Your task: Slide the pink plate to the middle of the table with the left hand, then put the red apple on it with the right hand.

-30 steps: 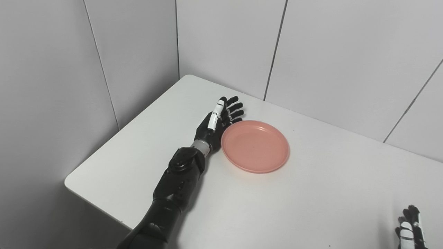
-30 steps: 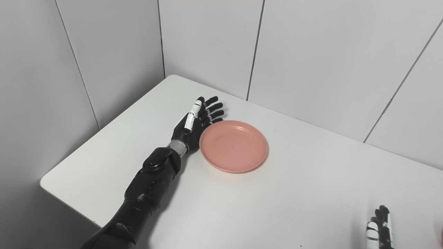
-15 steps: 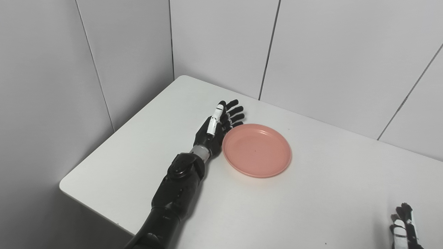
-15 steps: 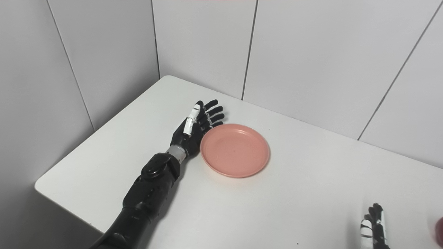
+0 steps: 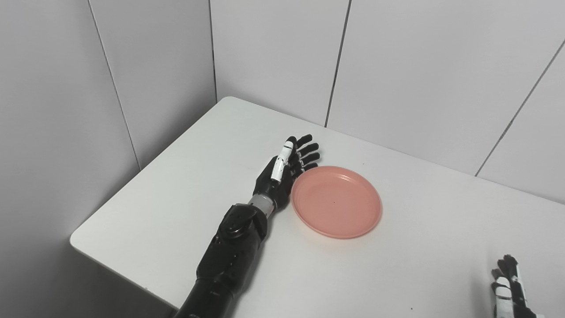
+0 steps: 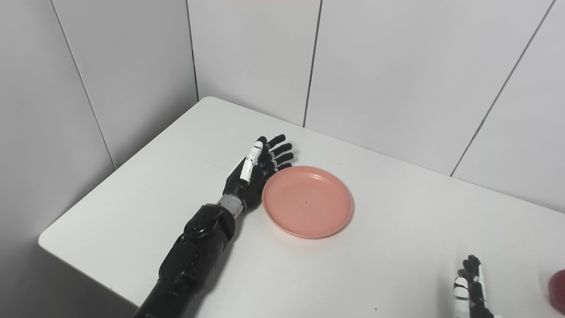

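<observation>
Plate (image 5: pixel 336 202) is salmon pink, counter (image 5: pixel 176 194) plain white, both hands black with white bits, apple (image 6: pixel 557 285) dark red, walls (image 5: pixel 441 66) pale grey.

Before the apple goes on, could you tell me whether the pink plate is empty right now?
Empty. The pink plate shows only its bare inside; the left hand rests open against its left rim.

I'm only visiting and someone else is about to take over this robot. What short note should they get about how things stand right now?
Left robot hand: open, fingers straight, its edge against the left rim of the plate, holding nothing.
Right robot hand: open, low at the near right of the table, idle.
Apple: only a red sliver at the right edge of the right eye view, beside the right robot hand.
Done: nothing complete; the plate sits beside the left hand.
Left: finish the slide, then put the apple on the plate.
</observation>
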### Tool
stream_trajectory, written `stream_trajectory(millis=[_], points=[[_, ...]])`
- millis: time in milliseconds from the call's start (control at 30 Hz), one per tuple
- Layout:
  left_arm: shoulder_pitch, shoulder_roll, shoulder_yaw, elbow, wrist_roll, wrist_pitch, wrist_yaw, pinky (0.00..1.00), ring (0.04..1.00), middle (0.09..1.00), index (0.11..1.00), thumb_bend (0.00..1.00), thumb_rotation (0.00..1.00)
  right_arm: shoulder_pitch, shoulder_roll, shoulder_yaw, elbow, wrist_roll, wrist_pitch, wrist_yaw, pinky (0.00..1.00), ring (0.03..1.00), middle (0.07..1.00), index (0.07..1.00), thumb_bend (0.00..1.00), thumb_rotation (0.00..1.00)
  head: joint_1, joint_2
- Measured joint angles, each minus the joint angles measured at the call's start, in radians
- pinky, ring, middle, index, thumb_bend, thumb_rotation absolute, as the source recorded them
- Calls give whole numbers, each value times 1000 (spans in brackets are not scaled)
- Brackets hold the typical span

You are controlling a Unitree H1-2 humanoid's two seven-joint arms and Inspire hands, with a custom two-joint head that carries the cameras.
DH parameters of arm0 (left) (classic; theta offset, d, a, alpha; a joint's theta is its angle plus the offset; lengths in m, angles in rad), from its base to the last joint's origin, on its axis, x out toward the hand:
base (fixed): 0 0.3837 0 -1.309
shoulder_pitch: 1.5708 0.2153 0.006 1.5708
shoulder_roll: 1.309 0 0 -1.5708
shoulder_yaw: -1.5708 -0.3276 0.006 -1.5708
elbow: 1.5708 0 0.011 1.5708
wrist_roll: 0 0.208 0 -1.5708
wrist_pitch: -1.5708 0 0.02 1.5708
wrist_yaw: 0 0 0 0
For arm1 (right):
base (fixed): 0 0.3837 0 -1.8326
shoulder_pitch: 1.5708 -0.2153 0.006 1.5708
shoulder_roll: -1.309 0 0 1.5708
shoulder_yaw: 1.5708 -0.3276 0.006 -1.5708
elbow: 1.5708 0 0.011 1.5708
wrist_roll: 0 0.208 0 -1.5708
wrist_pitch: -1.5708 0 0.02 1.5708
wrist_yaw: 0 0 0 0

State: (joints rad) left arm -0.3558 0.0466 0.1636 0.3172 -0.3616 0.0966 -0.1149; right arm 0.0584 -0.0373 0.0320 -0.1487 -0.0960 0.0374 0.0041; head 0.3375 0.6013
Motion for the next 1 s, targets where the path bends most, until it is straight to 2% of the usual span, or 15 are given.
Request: stream_trajectory(millis=[233, 533, 767, 1000], points=[[25, -36, -32, -58, 24, 37, 25, 849, 862, 870, 855, 368, 1000, 0, 2, 4, 0, -15, -1, -9, 991, 963, 968, 970, 29, 1000, -26, 8], [41, -67, -48, -91, 45, 51, 47, 855, 865, 871, 854, 382, 1000, 0, 10, 3, 4, -17, -5, -23, 971, 947, 954, 958, 63, 1000, -46, 21], [57, -101, -56, -122, 57, 64, 66, 856, 861, 868, 854, 362, 1000, 0, 13, 4, 4, -20, -5, -22, 992, 963, 966, 970, 78, 1000, -64, 32], [77, -111, -81, -152, 75, 81, 70, 852, 862, 868, 854, 365, 1000, 0, 24, 8, 3, -27, -4, -24, 982, 951, 960, 965, 75, 1000, -95, 46]])
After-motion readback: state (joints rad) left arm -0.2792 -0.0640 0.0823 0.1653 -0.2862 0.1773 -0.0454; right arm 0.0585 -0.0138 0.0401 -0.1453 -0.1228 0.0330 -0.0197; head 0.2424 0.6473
